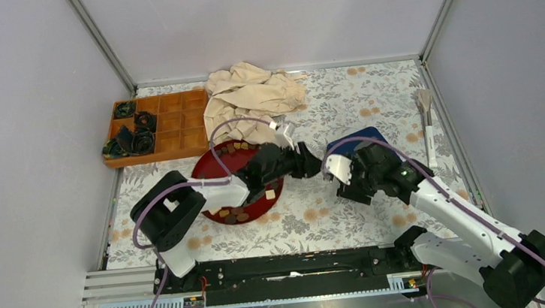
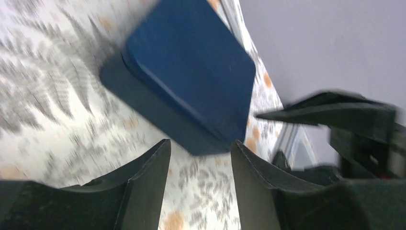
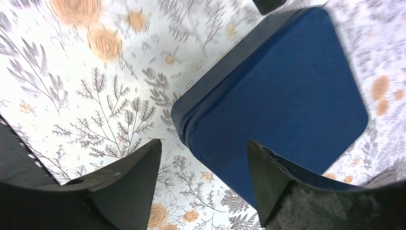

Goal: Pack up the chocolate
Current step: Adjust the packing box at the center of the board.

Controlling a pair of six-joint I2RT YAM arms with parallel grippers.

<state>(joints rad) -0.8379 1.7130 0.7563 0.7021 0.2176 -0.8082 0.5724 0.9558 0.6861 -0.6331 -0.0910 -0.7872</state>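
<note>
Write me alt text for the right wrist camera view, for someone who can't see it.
A dark blue box with its lid on lies on a floral tablecloth, filling the upper right of the view. The black fingers of the right gripper stand open, holding nothing, with the box's near edge showing between them.
</note>
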